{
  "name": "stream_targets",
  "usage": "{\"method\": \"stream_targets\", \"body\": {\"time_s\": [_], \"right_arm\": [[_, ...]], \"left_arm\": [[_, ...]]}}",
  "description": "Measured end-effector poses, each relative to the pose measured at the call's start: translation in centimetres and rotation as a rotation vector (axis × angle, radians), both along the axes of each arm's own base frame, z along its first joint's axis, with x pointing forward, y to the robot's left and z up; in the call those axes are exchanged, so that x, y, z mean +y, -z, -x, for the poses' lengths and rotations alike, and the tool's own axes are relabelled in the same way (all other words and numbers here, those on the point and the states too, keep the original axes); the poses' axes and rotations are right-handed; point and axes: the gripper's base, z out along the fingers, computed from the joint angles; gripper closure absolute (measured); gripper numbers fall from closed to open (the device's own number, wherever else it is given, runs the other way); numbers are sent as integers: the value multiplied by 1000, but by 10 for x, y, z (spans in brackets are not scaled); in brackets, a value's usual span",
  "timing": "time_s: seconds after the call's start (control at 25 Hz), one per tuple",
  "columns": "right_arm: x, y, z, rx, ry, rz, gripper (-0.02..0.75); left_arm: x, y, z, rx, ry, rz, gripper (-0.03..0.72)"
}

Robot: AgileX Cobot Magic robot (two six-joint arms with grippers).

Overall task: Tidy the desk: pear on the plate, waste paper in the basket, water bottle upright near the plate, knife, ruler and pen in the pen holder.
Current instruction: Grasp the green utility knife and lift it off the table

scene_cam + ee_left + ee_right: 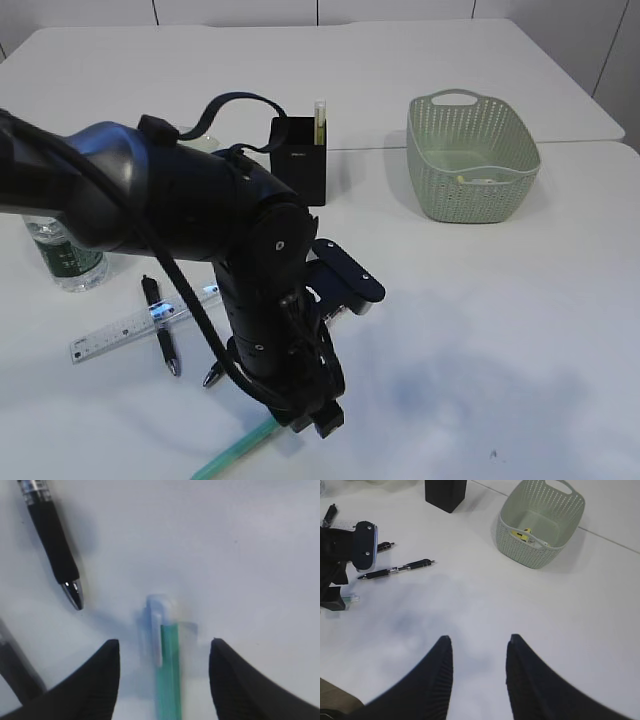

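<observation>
My left gripper is open and low over the desk, its jaws standing on either side of a mint-green pen without touching it. The same pen pokes out below the left arm at the front edge. Two black pens lie close by, next to the clear ruler. The black pen holder has the pale yellow knife standing in it. At the left stands the water bottle, upright. The green basket holds waste paper. My right gripper hangs open over bare desk. The pear is hidden.
The bulky left arm fills the middle of the exterior view and hides what lies behind it. A seam between two tabletops runs behind the pen holder and basket. Bare white surface lies between the pens and the basket.
</observation>
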Motion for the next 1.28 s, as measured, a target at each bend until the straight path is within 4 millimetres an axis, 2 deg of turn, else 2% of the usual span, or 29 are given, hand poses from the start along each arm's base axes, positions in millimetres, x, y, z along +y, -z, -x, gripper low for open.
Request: {"method": "stream_targets", "body": {"time_s": [0.28,0.52,1.12,1.28], "right_arm": [[0,0,0,1,-1,-2,437],[0,1,0,4,-2,-3,437],[1,1,0,5,-3,-8,437],[1,1,0,6,-4,-10,437]], "left_arm": [[-6,15,-6,27,10,-35,283],[-12,9,-11,11,13,-18,283],[-9,10,-7,50,8,-50,289],[-9,16,-7,61,8,-62,306]]}}
